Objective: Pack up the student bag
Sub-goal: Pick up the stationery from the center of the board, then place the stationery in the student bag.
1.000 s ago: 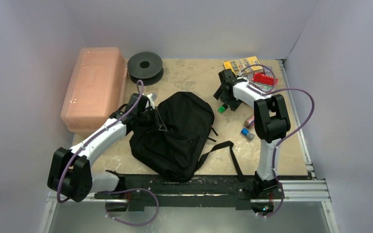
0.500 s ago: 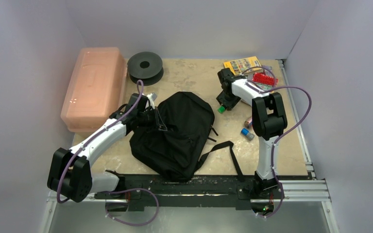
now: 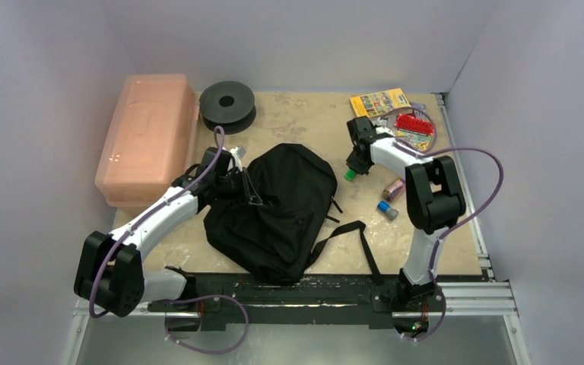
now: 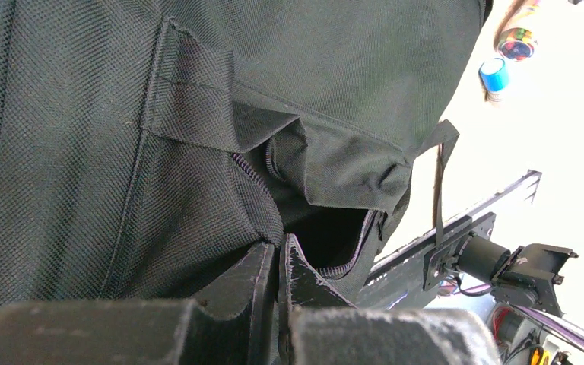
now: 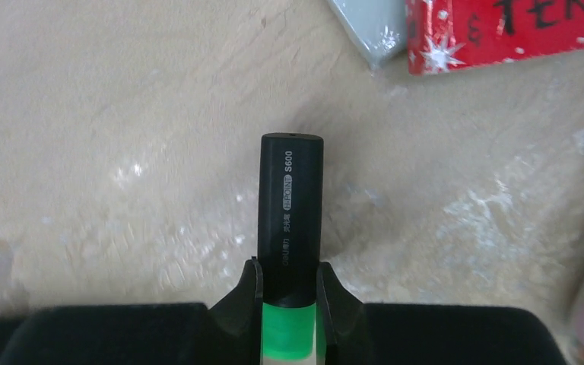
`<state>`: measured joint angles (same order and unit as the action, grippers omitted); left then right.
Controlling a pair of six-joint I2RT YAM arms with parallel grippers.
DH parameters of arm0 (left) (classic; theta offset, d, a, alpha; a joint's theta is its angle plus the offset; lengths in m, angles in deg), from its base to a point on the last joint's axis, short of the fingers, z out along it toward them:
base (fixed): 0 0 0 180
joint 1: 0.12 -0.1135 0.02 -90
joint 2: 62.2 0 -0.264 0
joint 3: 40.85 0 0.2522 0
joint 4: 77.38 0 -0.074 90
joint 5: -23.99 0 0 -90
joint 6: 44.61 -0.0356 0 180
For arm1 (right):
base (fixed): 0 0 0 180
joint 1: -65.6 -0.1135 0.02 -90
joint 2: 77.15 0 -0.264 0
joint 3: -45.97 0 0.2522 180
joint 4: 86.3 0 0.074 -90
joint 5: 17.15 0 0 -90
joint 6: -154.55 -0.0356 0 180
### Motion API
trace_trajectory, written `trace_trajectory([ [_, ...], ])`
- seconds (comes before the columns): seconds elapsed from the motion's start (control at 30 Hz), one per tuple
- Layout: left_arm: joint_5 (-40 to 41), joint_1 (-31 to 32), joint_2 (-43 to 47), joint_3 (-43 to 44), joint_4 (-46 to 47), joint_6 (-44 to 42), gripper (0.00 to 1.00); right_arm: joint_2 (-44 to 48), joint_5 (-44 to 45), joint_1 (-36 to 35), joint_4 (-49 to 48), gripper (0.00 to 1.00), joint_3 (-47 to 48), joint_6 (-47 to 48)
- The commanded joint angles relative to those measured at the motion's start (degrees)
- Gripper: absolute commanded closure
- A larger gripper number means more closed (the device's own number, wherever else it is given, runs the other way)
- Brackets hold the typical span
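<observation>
The black student bag (image 3: 277, 213) lies in the middle of the table, its zip opening gaping toward the left arm. My left gripper (image 3: 233, 179) is shut on the fabric edge of the student bag (image 4: 84, 114) beside that opening; the jaws (image 4: 280, 245) meet on the cloth. At the bag's upper right, my right gripper (image 3: 354, 163) points down at the table. Its jaws (image 5: 290, 266) press both sides of a green highlighter (image 5: 292, 198) with a black cap. The highlighter's green end (image 3: 348, 173) pokes out below the gripper.
A pink plastic box (image 3: 148, 137) and a black spool (image 3: 227, 101) stand at the back left. A yellow booklet (image 3: 379, 101) and red pack (image 3: 414, 123) lie back right. A pink tube (image 3: 392, 188) and a blue-capped tube (image 3: 386, 208) rest right of the bag. A strap (image 3: 350, 232) trails forward.
My right gripper has closed from wide open onto the green highlighter, and its arm has swung a little to the right. The left arm and the bag have stayed put.
</observation>
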<state>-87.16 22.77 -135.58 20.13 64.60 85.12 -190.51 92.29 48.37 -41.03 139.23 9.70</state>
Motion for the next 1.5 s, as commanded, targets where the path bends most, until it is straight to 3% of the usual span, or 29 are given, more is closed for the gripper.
trace_trajectory([
  [0.0,-2.5,-0.1,1.5,-0.7,3.3,1.2,1.0,14.1,-2.4,-1.0,-20.0,1.0,-12.6,14.5],
  [0.1,-2.0,-0.1,2.0,-0.8,2.8,1.3,1.0,22.5,-7.0,-2.9,-33.5,1.0,-20.5,21.8],
  [0.27,-0.9,-0.1,2.8,-1.1,2.6,1.0,1.0,25.7,-15.2,-13.4,-41.4,1.0,-20.4,33.1],
  [0.43,-0.6,-0.1,4.5,-3.3,5.1,1.9,1.0,22.8,-22.3,-21.0,-49.0,1.0,-20.4,28.5],
  [0.6,-0.2,-0.1,5.4,-4.2,7.2,3.4,1.0,18.1,-32.6,-23.6,-50.4,1.0,-18.7,23.6],
  [0.9,0.7,-0.1,5.5,-5.5,10.7,4.1,1.0,17.3,-49.6,-24.2,-46.1,1.0,-23.8,27.9],
  [1.07,1.6,-0.1,6.4,-6.4,11.3,4.3,1.0,14.0,-60.1,-24.1,-48.8,1.0,-26.8,28.3],
  [1.3,4.6,-0.1,6.4,-8.0,13.1,4.0,1.0,8.1,-66.1,-24.1,-43.8,1.0,-24.2,31.6],
  [1.47,6.4,-0.1,7.2,-9.0,14.1,4.2,1.0,5.5,-63.2,-24.1,-36.3,0.98,-21.0,36.8],
])
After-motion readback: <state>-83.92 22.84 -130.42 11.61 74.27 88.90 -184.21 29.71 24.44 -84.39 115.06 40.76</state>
